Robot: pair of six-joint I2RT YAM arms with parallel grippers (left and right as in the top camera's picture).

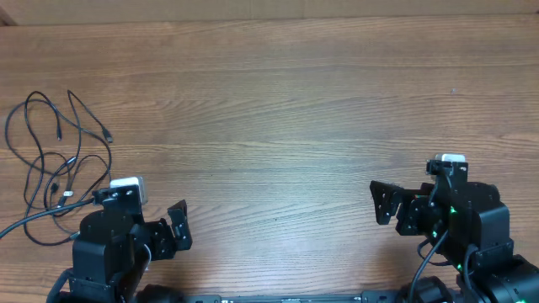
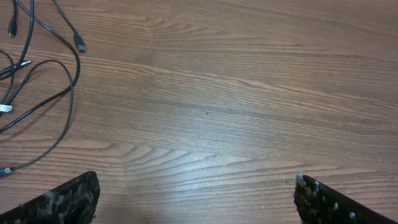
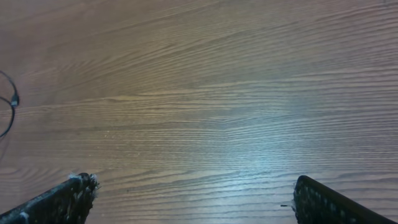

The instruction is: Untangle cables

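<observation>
The cables [image 1: 59,160] lie as a loose tangle of thin black cords with small plugs at the far left of the wooden table [image 1: 278,109]. In the left wrist view the cables [image 2: 46,74] loop across the upper left corner. A short arc of cable [image 3: 7,106] shows at the left edge of the right wrist view. My left gripper [image 1: 177,229] stands open near the front edge, just right of the tangle, with nothing between its fingers [image 2: 68,199]. My right gripper [image 1: 386,204] is open at the front right, far from the cables, its fingers [image 3: 323,202] empty.
Bare wood grain fills the middle and back of the table. Both black arm bases sit at the front edge, left [image 1: 105,252] and right [image 1: 472,236]. A thicker black cord [image 1: 21,225] runs off the left edge by the left base.
</observation>
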